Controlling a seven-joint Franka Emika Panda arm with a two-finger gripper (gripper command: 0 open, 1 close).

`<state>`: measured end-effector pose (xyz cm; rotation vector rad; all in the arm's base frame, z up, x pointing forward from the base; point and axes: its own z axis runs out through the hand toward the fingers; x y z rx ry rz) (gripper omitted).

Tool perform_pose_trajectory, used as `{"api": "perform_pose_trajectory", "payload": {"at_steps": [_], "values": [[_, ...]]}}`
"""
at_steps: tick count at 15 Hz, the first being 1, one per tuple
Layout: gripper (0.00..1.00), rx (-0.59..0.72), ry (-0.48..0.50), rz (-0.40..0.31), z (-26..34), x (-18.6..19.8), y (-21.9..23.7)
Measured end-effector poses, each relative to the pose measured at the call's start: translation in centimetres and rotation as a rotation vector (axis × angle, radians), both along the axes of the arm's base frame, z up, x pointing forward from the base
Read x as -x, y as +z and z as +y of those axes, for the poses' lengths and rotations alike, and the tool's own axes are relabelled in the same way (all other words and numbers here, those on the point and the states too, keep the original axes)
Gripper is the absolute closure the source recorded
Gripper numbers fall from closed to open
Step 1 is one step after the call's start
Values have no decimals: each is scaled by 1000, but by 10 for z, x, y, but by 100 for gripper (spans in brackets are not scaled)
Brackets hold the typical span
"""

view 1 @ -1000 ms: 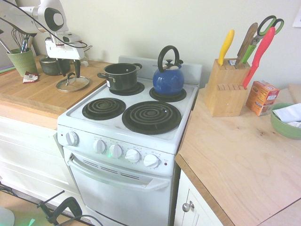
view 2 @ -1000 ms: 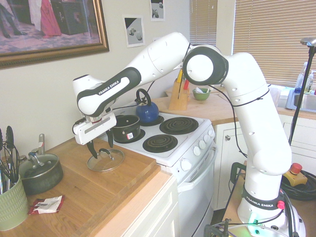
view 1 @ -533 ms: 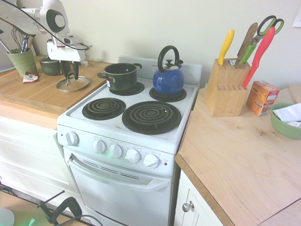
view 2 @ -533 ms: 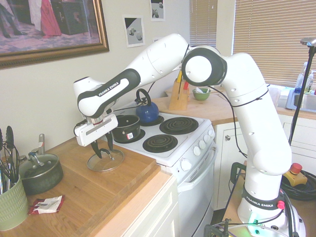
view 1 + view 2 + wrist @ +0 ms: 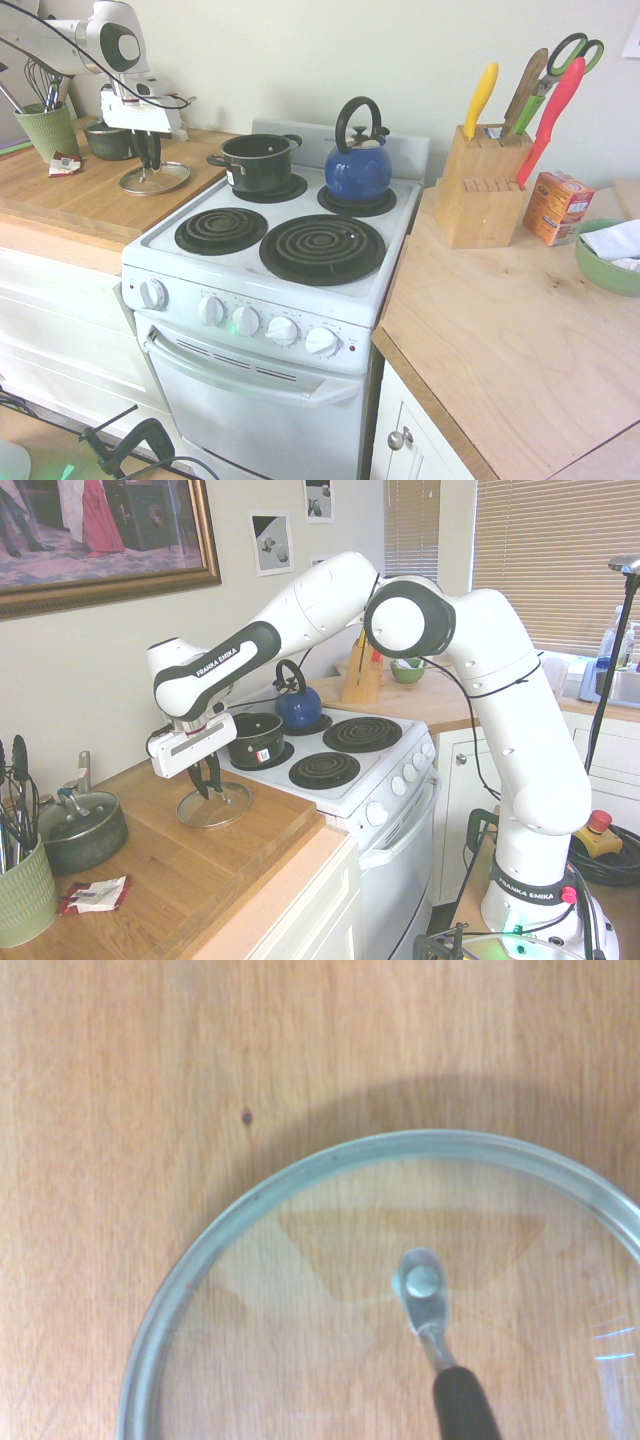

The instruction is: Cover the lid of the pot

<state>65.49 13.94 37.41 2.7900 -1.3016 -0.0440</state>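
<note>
Two pots are in sight: one black pot [image 5: 262,168] on the stove [image 5: 255,330], and one grey-green pot [image 5: 88,835] on the counter [image 5: 190,865] with its own lid. There are four burners, five stove knobs, one blue kettle [image 5: 358,174], and one knife block [image 5: 484,190] holding one pair of scissors [image 5: 557,80].

The tool [image 5: 208,789] is down at the handle [image 5: 465,1405] of the loose glass lid [image 5: 260,1310]. I cannot tell whether it is clamped on that handle or standing slightly apart around it.

The lid lies flat on the counter just beside the stove, rim down and handle up. Being round, it has no long axis; its handle runs from a metal mount [image 5: 422,1285] into a dark grip, slanting in the wrist view. The black pot stands upright and uncovered on a rear burner.
</note>
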Motion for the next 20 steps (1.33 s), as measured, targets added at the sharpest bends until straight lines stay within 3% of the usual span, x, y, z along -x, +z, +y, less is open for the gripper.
{"api": "perform_pose_trajectory", "payload": {"at_steps": [7, 12, 20], "values": [[100, -24, -36, -29, -7, -5, 6], [100, -31, -71, -103, -24, 2, 67], [100, -39, -228, -167, -147, 10, 144]]}}
